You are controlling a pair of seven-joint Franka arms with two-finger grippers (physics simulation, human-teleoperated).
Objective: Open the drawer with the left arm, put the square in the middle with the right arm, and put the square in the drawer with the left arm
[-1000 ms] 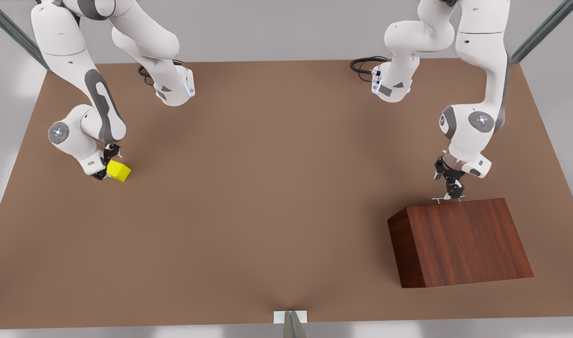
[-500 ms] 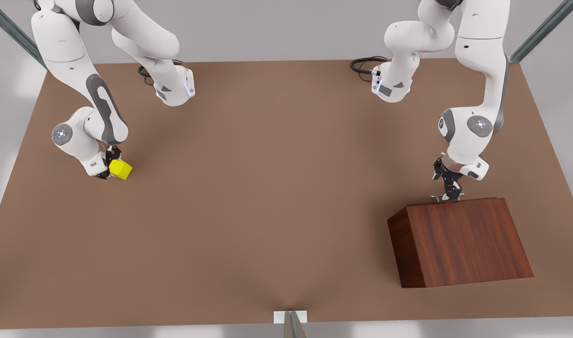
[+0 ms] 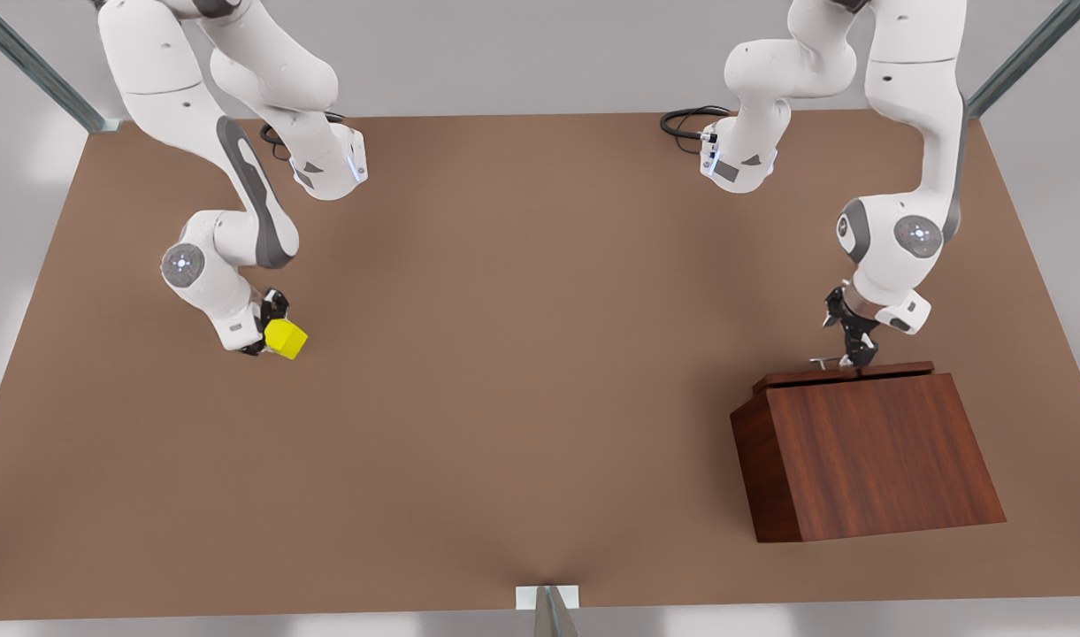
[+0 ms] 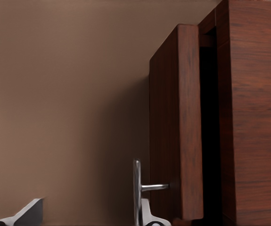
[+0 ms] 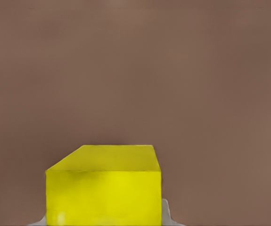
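The square (image 3: pixel 286 339) sits clamped in the right end effector (image 3: pixel 270 332), raised off the tabletop (image 3: pixel 522 372) near its edge at the front view's left, roughly midway along that edge. In the right wrist view the square (image 5: pixel 104 188) fills the space between the two pale fingertips (image 5: pixel 166 214), one face turned up toward the camera and plain brown surface beyond it.

The left end effector (image 3: pixel 849 361) is at the silver handle (image 3: pixel 827 361) of the drawer (image 3: pixel 845 376), open, with one fingertip hooked behind the bar. The drawer stands a little way out of the wooden box (image 3: pixel 867 456), which rests toward the tabletop corner at the front view's lower right.

Counted: one yellow square, one box with one drawer and one handle, two arms, two end effectors.

The front view shows the drawer front as a thin strip above the box top. The left wrist view shows the dark gap between the drawer (image 4: pixel 177 132) front and the box (image 4: pixel 253 113), and the handle (image 4: pixel 137 188) with its post running into the wood, a fingertip (image 4: pixel 149 214) just beside the bar.
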